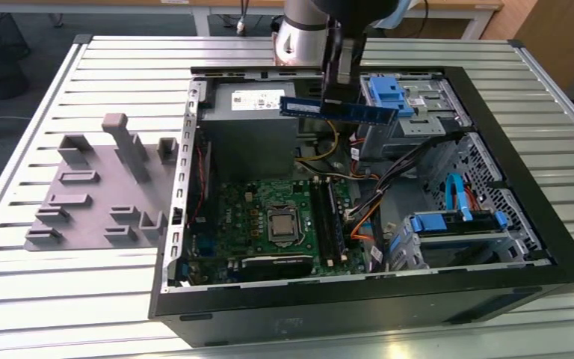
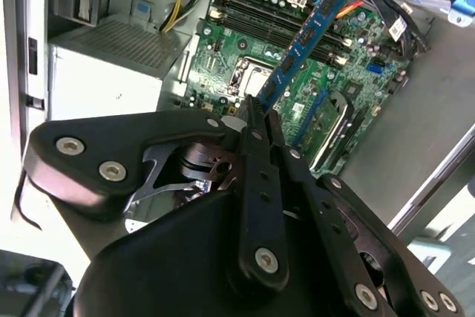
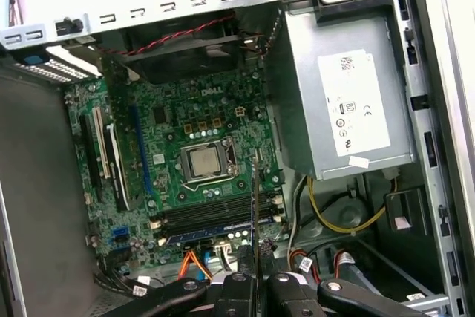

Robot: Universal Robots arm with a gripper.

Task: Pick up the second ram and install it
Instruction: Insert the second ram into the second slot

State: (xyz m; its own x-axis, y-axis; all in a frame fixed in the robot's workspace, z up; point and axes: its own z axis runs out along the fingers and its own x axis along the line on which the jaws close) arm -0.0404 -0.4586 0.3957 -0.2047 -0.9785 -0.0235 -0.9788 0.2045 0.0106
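Note:
The second ram [image 1: 338, 111] is a long blue stick with black chips, held level in the air above the open computer case. My gripper [image 1: 334, 94] is shut on its middle from above. In the second wrist view the ram [image 2: 308, 35] sticks out from the gripper [image 2: 257, 108] over the green motherboard [image 2: 223, 64]. In the first wrist view the ram [image 3: 256, 209] shows edge-on between the fingers [image 3: 236, 287], above the long black slots [image 3: 208, 217] beside the processor socket [image 3: 206, 161].
The grey power-supply box [image 1: 252, 123] sits under and beside the ram. Blue drive brackets [image 1: 397, 93] and loose cables [image 1: 387, 176] crowd the exterior view's right of the case. A grey parts fixture [image 1: 98, 187] lies on the slatted table to the case's left.

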